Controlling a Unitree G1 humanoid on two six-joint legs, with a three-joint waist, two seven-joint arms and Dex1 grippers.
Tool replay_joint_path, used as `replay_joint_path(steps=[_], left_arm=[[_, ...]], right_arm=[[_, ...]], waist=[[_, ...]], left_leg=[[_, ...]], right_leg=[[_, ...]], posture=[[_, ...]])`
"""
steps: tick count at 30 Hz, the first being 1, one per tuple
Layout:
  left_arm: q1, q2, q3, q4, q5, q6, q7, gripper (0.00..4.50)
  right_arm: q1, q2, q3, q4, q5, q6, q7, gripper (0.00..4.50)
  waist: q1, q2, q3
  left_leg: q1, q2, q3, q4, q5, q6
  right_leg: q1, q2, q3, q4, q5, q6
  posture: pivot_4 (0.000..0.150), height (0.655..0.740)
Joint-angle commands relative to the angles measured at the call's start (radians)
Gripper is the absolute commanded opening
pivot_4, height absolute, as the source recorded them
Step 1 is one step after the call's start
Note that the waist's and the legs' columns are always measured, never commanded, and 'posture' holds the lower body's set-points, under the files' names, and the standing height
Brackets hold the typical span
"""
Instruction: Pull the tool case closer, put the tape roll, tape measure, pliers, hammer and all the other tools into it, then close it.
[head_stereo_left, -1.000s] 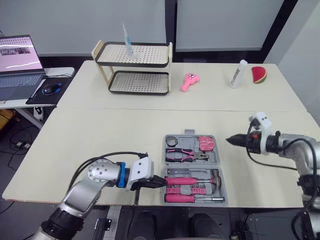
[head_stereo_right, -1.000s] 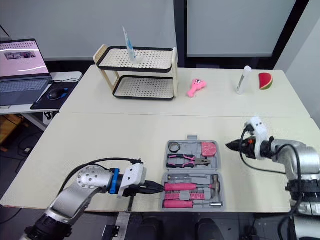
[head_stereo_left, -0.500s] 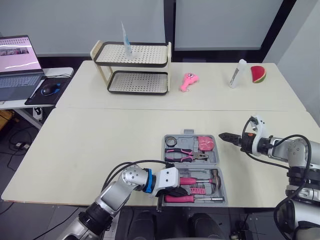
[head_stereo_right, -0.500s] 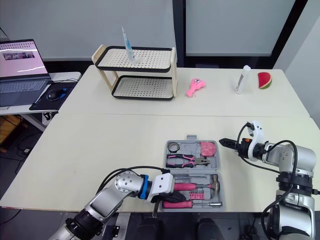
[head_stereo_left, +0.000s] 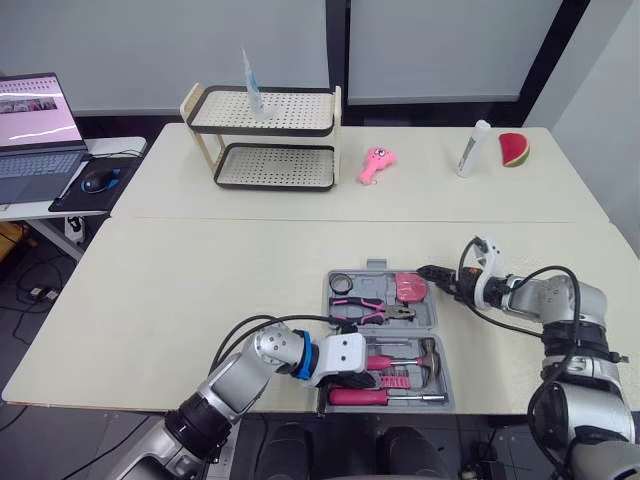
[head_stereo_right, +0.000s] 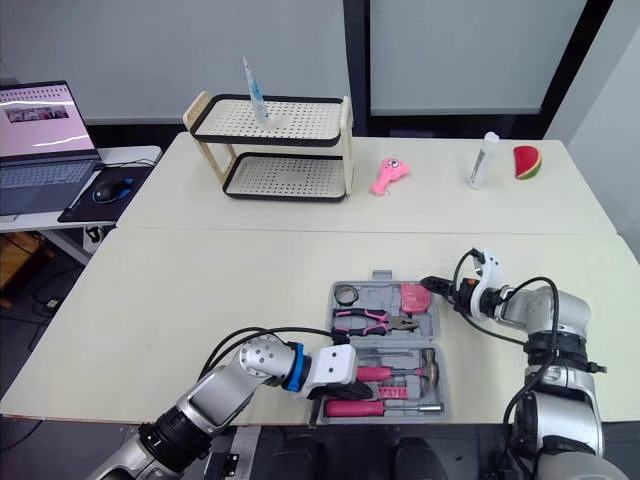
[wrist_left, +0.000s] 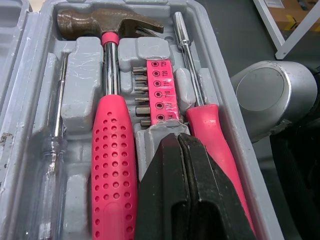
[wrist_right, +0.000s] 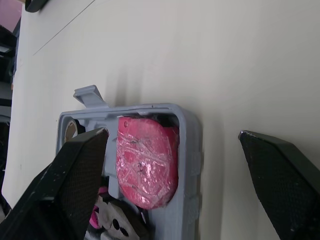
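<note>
— Left gripper (wrist_left: 176, 140)?
— Pinched shut over the pink bit strip (wrist_left: 159, 90), inside the grey moulded tool case (head_stereo_left: 376, 287) (beside the dimpled hammer (wrist_left: 111, 100) handle).
— Right gripper (head_stereo_left: 425, 271)?
— Spread wide, just off the case's corner with the rounded tape measure (wrist_right: 146, 167).

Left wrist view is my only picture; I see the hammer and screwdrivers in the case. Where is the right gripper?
Observer: The right gripper is open at the far right corner of the case, beside the tape measure.
Operator: Are the pliers inside?
Observer: Yes, the pliers lie in the far half, the tape roll at its far left corner.
Operator: Does that half stand up?
Observer: No, it lies flat on the table.
</note>
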Motion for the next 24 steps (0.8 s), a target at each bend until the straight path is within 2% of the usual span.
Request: replay_joint_path(steps=[1,9,24], left_arm=[[0.027,0.027,-0.045,0.021,0.037,0.033,-0.018,0.0],[0.036,0.052,-0.064,-0.022,0.042,0.065,-0.028,0.0],[0.022,0.061,-0.08,-0.024,0.054,0.1,-0.026,0.0]], right_arm=[[-0.025,0.036,0.029,0.078,0.004,-0.034,0.03,4.46],[-0.018,0.057,0.049,0.111,0.043,-0.011,0.124,4.46],[-0.04,0.088,-0.074,0.038,0.207,0.057,0.159,4.46]], waist=[[-0.003,0.0,-0.002],[-0.005,0.0,-0.002],[-0.005,0.001,-0.002]], left_leg=[[0.0,0.0,0.0,0.0,0.0,0.0],[0.0,0.001,-0.001,-0.001,0.0,0.0],[0.0,0.001,0.0,-0.003,0.0,0.0]], right_leg=[[0.0,0.0,0.0,0.0,0.0,0.0],[0.0,0.001,0.0,0.0,0.0,0.0],[-0.001,0.001,0.0,-0.001,0.0,0.0]], posture=[[0.15,0.74],[0.15,0.74],[0.15,0.74]])
